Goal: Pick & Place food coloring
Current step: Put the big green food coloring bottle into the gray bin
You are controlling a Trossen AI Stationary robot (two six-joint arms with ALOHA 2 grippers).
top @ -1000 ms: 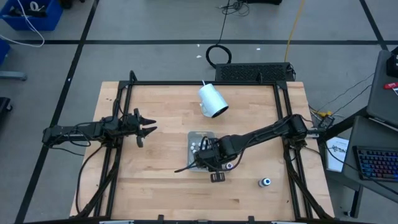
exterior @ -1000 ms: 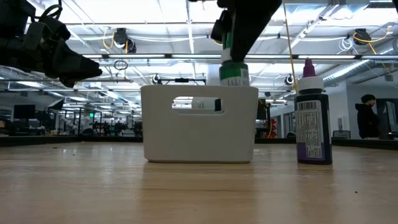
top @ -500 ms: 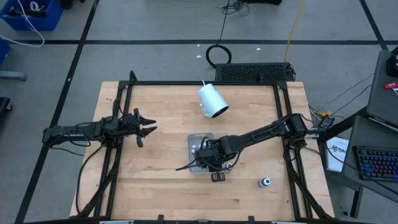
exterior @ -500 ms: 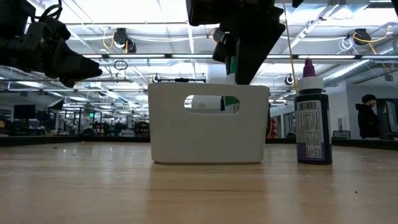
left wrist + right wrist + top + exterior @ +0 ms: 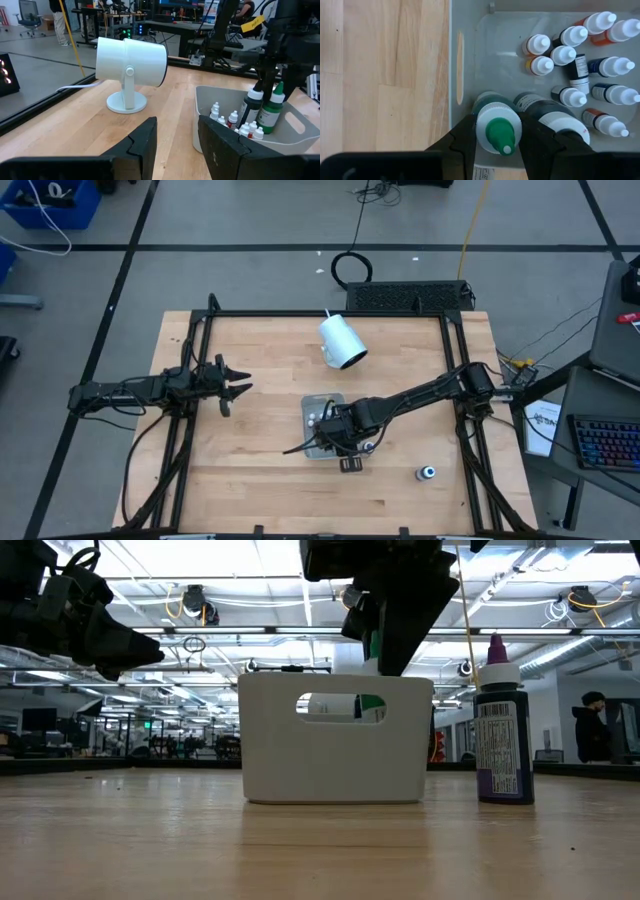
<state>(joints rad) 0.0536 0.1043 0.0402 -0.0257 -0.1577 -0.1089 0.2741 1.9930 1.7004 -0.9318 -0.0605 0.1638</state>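
— What does the overhead view list?

— Item one: a pale wooden table [image 5: 260,470] in a black frame, on a grey floor with dark tape lines. A white cylinder on a stand [image 5: 342,341] sits toward the far edge. My left gripper [image 5: 237,389] hangs over the table's left side, well apart from everything. My right gripper [image 5: 343,430] is down in the white tray [image 5: 311,408] near the middle. One dark bottle [image 5: 427,472] stands alone toward the near right.

— And at table height?

— Item two: a long hall with ceiling lights behind; a person [image 5: 592,730] at the far right. The tray [image 5: 335,765] shows a handle slot. The dark purple bottle [image 5: 502,735] stands upright just beside it, apart from it.

— Left wrist?

— Item three: my left fingers [image 5: 145,142] stand apart, with nothing between them. Ahead, the white cylinder [image 5: 131,60] and the tray [image 5: 210,100] holding small bottles [image 5: 234,120].

— Right wrist?

— Item four: my right fingers [image 5: 465,136] are clamped on the green-capped bottle [image 5: 499,131], inside the tray [image 5: 470,55] by its wall. The other food coloring bottles [image 5: 570,50] stand or lie just beyond.
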